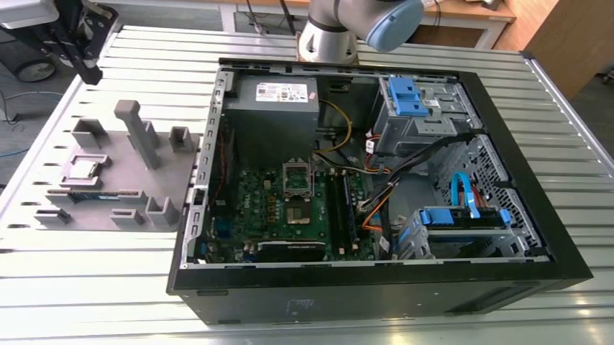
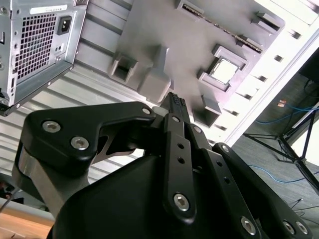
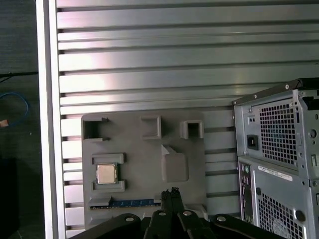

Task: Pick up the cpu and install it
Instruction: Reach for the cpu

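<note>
The cpu (image 3: 105, 174) lies flat, metal top up, in a square recess of the grey moulded tray (image 3: 144, 149). A memory stick (image 3: 132, 203) stands in a slot just beside it. The tray rests on the ribbed aluminium tabletop (image 3: 149, 64) near its edge at the exterior view's left, just beside the open computer case (image 1: 384, 180). The end effector (image 3: 172, 192) hangs over the tray, apart from the cpu, fingers drawn together and empty. The white label (image 1: 276, 92) on the power supply is too small to read. A blue cable (image 3: 15, 107) lies on the dark floor beyond the tabletop's edge.
</note>
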`<move>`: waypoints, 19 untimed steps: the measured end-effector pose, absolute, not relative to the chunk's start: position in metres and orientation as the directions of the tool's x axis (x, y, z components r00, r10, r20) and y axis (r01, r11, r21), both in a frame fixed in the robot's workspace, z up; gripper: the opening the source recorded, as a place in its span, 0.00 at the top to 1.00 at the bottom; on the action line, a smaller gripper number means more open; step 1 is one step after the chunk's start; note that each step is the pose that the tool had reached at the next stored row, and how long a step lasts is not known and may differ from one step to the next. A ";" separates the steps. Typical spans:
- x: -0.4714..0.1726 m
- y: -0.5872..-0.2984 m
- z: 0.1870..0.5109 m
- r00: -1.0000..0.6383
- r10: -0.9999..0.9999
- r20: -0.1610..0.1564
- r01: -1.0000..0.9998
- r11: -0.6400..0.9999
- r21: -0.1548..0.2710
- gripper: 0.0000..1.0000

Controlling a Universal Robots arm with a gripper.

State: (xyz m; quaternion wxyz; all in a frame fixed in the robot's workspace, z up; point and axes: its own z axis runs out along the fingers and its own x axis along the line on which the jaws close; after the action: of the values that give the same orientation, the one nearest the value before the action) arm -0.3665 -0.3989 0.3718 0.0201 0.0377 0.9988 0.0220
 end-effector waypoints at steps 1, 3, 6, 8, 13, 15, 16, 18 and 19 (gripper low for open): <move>-0.368 -0.399 0.372 -0.996 0.076 -0.039 0.074 0.996 0.045 0.89; -0.370 -0.399 0.371 -0.996 0.076 -0.039 0.074 0.996 0.045 0.89; -0.374 -0.399 0.371 -0.996 0.076 -0.039 0.074 0.996 0.045 0.89; -0.376 -0.399 0.371 -0.996 0.076 -0.039 0.074 0.996 0.045 0.89; -0.380 -0.399 0.370 -0.996 0.076 -0.039 0.074 0.996 0.045 0.89; -0.382 -0.399 0.370 -0.996 0.076 -0.039 0.074 0.996 0.045 0.89; -0.383 -0.399 0.369 -0.996 0.076 -0.039 0.074 0.996 0.045 0.89; -0.384 -0.399 0.369 -0.996 0.076 -0.039 0.074 0.996 0.045 0.89; -0.385 -0.399 0.369 -0.996 0.076 -0.039 0.074 0.996 0.045 0.89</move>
State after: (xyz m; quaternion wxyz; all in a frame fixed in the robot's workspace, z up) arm -0.3845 -0.3990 0.3687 0.0203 0.0377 0.9988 0.0220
